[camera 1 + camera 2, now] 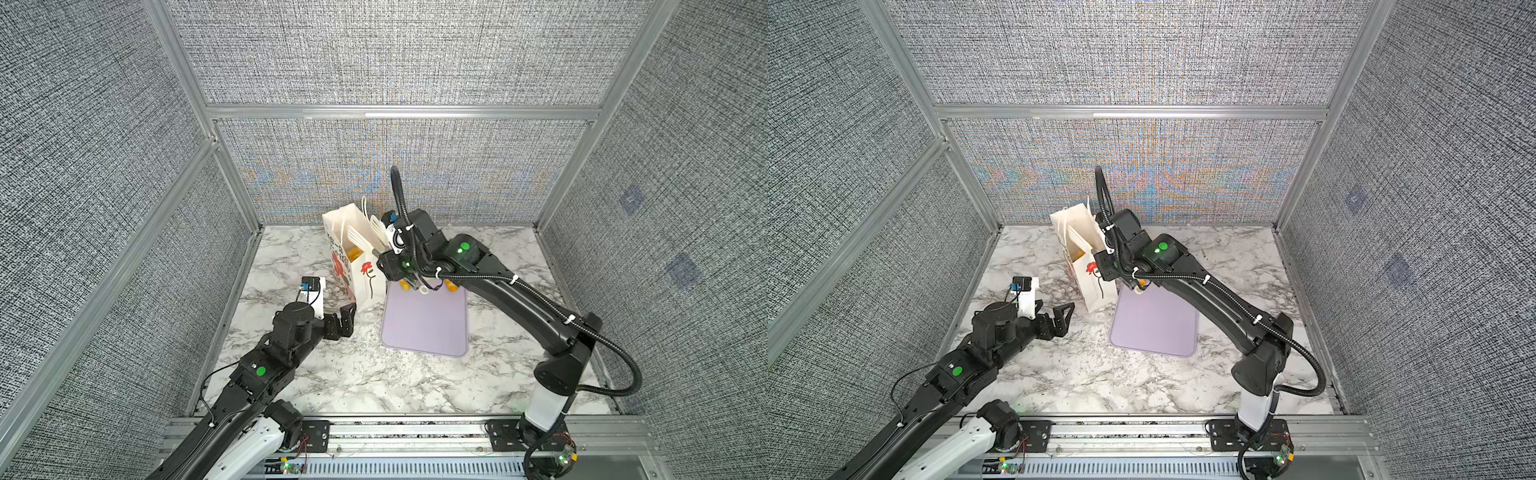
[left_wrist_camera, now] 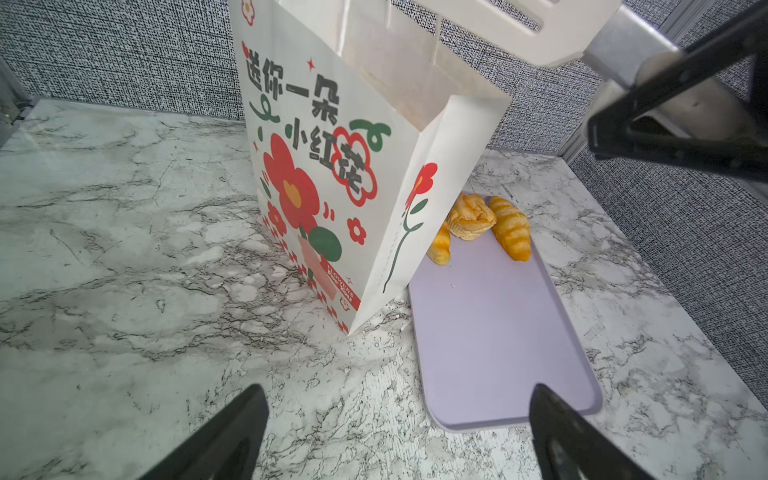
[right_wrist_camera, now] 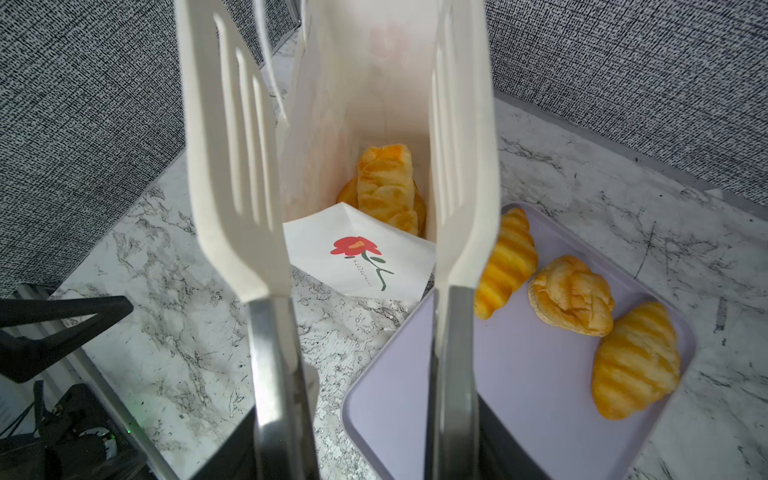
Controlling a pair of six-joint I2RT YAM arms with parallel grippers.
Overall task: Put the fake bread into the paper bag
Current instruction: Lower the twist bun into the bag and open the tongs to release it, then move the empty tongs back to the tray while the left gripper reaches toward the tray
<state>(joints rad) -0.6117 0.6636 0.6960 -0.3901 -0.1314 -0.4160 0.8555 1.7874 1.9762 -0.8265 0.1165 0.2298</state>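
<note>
The left pincer (image 1: 341, 321), left of the middle in a top view, is held wide and empty near the foot of the paper bag (image 1: 365, 286). The tall bag is thus left unbraced and could be tipped if its rim is snagged by the tongs (image 3: 232, 166), gripped in the right pincer (image 1: 388, 259) with blades spread and empty at the mouth. Bread (image 3: 386, 187) is seen at the bag's bottom, while three more pieces (image 3: 571, 297) are left at the far end of the purple tray (image 3: 519, 407) on the desk (image 3: 166, 249), crowded close to the bag's side.

Your left arm (image 1: 232, 407) and right arm (image 1: 532, 309) are black over white base links (image 1: 544, 405), each with a green dot (image 1: 261, 371). A ribbed black cable (image 1: 636, 375) with white zip ties (image 1: 570, 319) runs along the right; the left gripper (image 2: 397, 388) has black wedge fingers (image 2: 232, 432).
</note>
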